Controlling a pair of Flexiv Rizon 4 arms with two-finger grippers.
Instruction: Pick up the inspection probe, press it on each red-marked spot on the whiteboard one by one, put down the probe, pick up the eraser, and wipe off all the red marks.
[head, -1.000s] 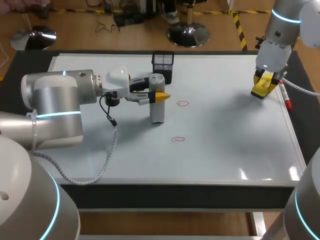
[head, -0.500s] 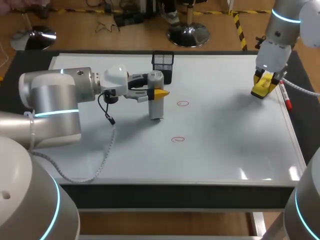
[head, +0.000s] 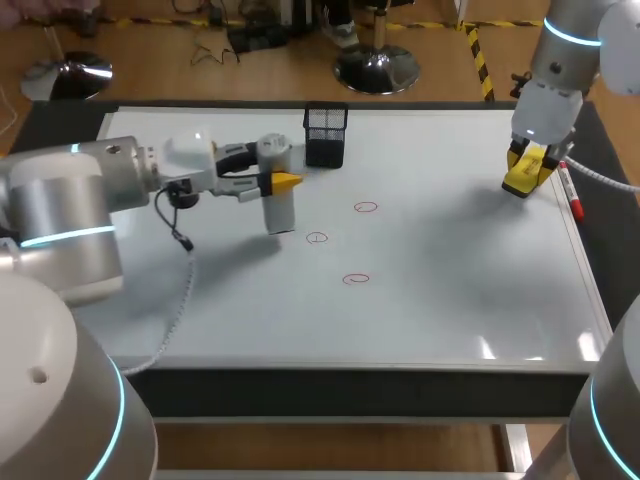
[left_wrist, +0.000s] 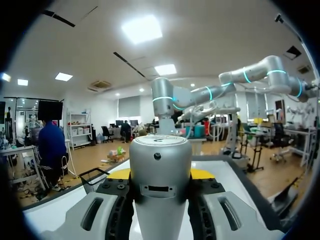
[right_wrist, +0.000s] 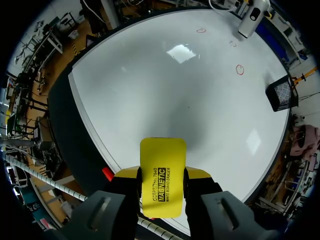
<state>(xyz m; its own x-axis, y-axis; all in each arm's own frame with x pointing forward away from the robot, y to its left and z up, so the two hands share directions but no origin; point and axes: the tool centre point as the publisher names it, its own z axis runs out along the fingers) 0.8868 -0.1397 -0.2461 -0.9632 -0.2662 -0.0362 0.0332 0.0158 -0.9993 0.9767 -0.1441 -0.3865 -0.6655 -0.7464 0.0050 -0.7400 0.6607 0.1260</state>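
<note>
My left gripper (head: 280, 182) is shut on the grey-white inspection probe (head: 277, 205), which stands upright over the whiteboard (head: 450, 290), left of the red marks. In the left wrist view the probe (left_wrist: 160, 165) fills the space between the fingers (left_wrist: 116, 175). Three small red circles show on the board: one (head: 366, 207), a second (head: 317, 238) just right of the probe's foot, a third (head: 356, 279). At the board's far right my right gripper (head: 527, 172) is shut on the yellow eraser (right_wrist: 162, 165), held above the board's edge.
A black mesh pen holder (head: 326, 134) stands at the back of the board, just behind the probe. A red marker (head: 572, 195) lies along the board's right edge beside the right gripper. The dark table rim (head: 40, 120) surrounds the board.
My left arm has carried the probe to the left and slightly back, uncovering the red circle it stood on. The right arm and eraser have not moved.
</note>
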